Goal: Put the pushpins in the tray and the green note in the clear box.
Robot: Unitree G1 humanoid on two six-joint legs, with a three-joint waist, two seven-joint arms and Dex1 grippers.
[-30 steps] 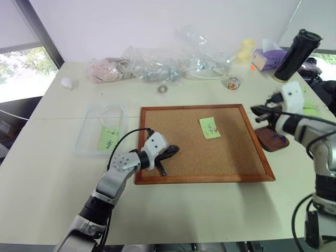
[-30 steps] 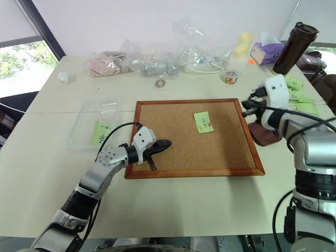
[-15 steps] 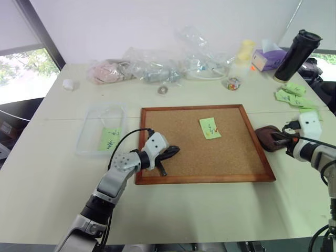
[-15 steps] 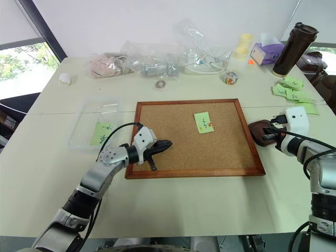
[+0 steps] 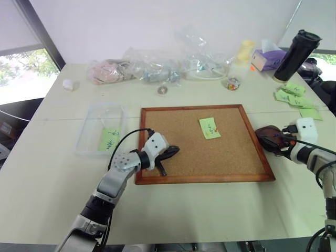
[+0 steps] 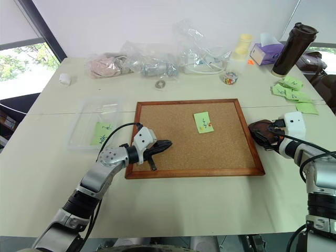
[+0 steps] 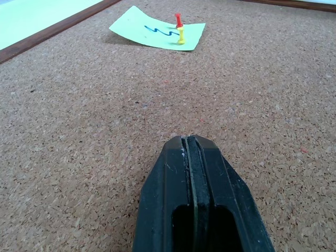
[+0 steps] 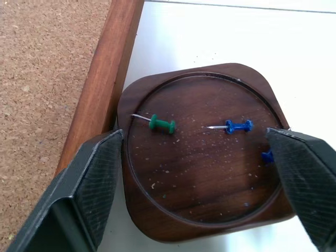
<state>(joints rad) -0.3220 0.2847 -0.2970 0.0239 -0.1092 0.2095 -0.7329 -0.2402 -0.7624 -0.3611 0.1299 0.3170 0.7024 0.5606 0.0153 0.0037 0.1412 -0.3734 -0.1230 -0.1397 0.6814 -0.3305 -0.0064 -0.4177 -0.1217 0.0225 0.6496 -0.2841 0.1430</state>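
The green note (image 5: 209,127) lies on the corkboard (image 5: 226,157), held there by a red pushpin (image 7: 179,20) and a yellow one (image 7: 181,35). Just off the board's right edge sits the dark brown tray (image 8: 173,205). In it lie a green pushpin (image 8: 161,125) and a blue pushpin (image 8: 237,126), and another blue one is half hidden by a finger. My right gripper (image 8: 194,136) hangs open just above the tray, a finger on each side. My left gripper (image 7: 191,144) is shut and empty, low over the board's near left part. The clear box (image 5: 102,116) holds another green note (image 5: 109,138).
Several loose green notes (image 5: 294,95) lie at the far right, behind the tray. Along the back stand a black tumbler (image 5: 295,55), a purple tissue box (image 5: 268,58), a small jar of pins (image 5: 232,82) and crumpled plastic bags (image 5: 152,65).
My right gripper came down and to the right from above the board's right edge to the tray, and its fingers opened. The left arm has kept still.
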